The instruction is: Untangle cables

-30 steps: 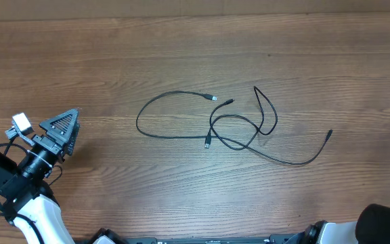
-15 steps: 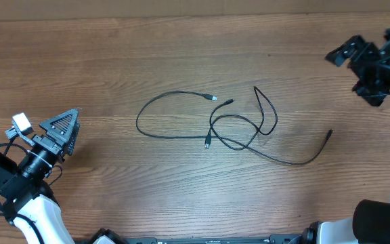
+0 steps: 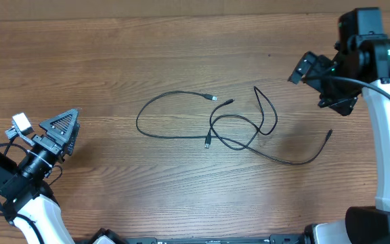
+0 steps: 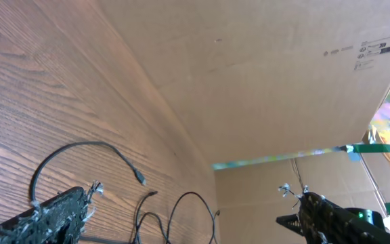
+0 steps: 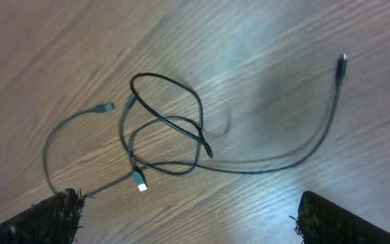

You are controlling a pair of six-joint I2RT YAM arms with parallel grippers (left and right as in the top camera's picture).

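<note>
Right gripper (image 3: 321, 87) hovers open, empty, seemingly high beside the cables (image 3: 235, 126); left gripper (image 3: 68, 131) open, tilted upward.

Left wrist: cables (image 4: 87, 143) run off the bottom edge, one strand goes behind a left gripper (image 4: 191, 203) finger. Right wrist: slightly blurred; loop end hidden under a right gripper (image 5: 188, 198) finger, bottom-left. Overhead: plug types too small to tell.

Your overhead view looks straight down on the whole table (image 3: 80, 54) from high above. Your left wrist view sits low near the table's left side, tilted up across the wood toward a cardboard wall (image 4: 263, 81). Your right wrist view looks down from closer in, and all three share the cables (image 3: 207, 141).
</note>
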